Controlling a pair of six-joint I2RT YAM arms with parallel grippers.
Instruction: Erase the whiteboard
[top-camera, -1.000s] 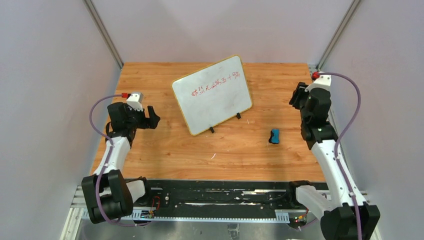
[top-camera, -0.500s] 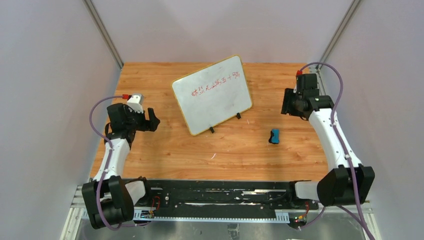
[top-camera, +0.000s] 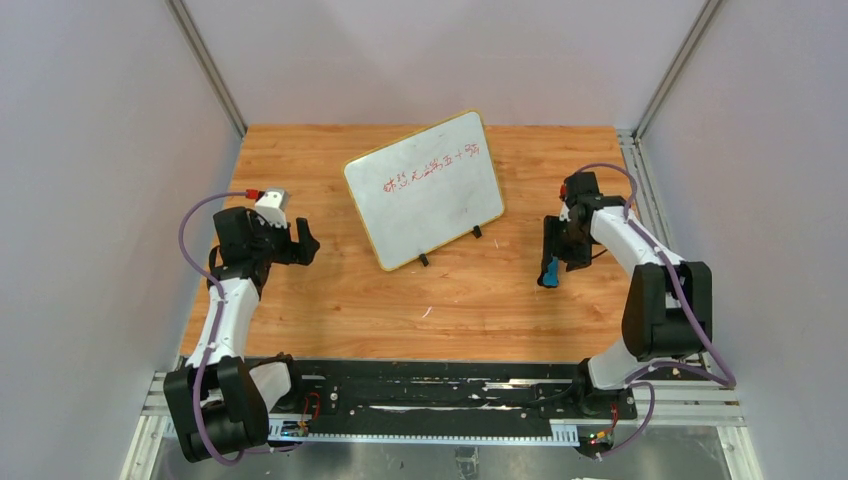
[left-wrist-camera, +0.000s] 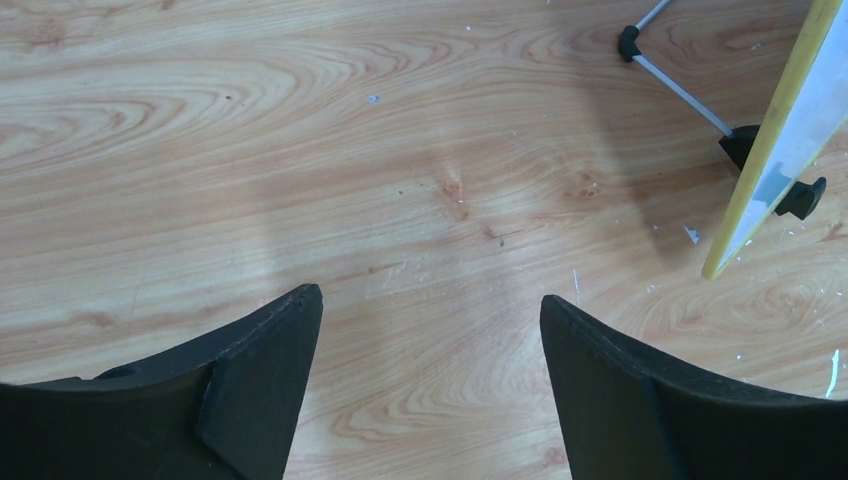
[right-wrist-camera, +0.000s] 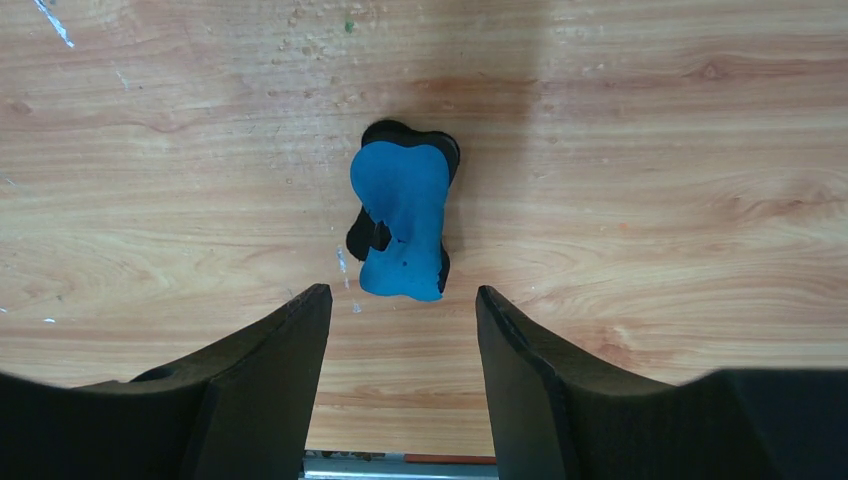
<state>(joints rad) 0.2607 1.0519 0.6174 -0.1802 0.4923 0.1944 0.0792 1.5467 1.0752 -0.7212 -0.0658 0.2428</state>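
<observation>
- The whiteboard stands propped at a slant on two small black feet, toward the back middle of the wooden table. A line of red handwriting runs across its upper part.
- The left tool hangs over bare wood to the left of the board. Its fingers are spread wide with nothing between them.
- The right tool points down over a blue eraser lying on the table, right of the board's near corner. Its fingers are spread, and the eraser sits just beyond their tips, ungripped.
</observation>
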